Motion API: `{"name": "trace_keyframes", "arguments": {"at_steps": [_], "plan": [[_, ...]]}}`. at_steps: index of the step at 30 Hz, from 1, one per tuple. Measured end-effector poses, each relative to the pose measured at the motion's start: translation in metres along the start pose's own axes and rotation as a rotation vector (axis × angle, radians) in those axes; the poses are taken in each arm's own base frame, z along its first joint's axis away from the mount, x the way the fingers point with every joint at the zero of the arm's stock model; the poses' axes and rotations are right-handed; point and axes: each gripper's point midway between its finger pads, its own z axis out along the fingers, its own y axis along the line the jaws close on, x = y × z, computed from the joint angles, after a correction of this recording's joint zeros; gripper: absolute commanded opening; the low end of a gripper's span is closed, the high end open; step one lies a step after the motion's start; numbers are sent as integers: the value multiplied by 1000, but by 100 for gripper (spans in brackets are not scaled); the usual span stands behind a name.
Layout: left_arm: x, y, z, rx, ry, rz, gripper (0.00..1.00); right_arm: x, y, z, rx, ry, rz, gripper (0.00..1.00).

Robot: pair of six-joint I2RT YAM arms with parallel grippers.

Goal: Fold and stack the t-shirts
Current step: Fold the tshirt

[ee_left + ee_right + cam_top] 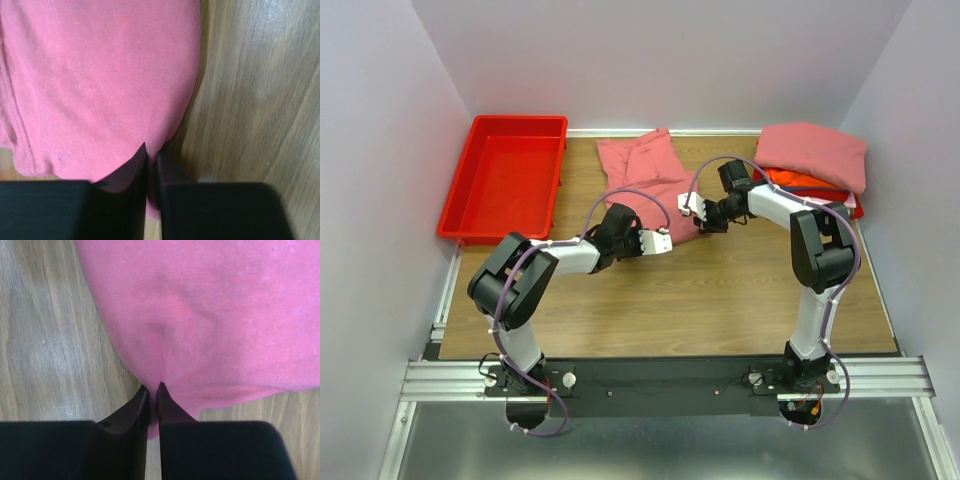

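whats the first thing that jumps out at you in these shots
A salmon-pink cloth t-shirt lies toward the back of the table's middle, with the left pincer and right pincer both closed on its near edge. A bright red plastic bin sits at the far left. A folded pile of pink and orange shirts sits at the far right.
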Motion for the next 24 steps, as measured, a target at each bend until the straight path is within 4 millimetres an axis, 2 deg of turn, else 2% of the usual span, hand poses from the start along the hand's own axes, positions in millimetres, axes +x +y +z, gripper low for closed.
{"name": "trace_keyframes", "arguments": {"at_steps": [2,5,12,19,24], "plan": [[-1,-1,-1,4,-5,-6,1,0,0,-1,5,-1,-10,0],[-3,-6,-10,13,-19,-14,0,0,6,-3,7,-3,-9,0],[-25,-26,-36,47,-90,1,0,2,47,-16,-28,3,13,1],[-60,-84,-55,184,-173,52,0,-2,111,-51,-71,8,43,0],[-90,-130,-80,301,-251,77,0,-12,155,-81,-95,-5,54,0]]}}
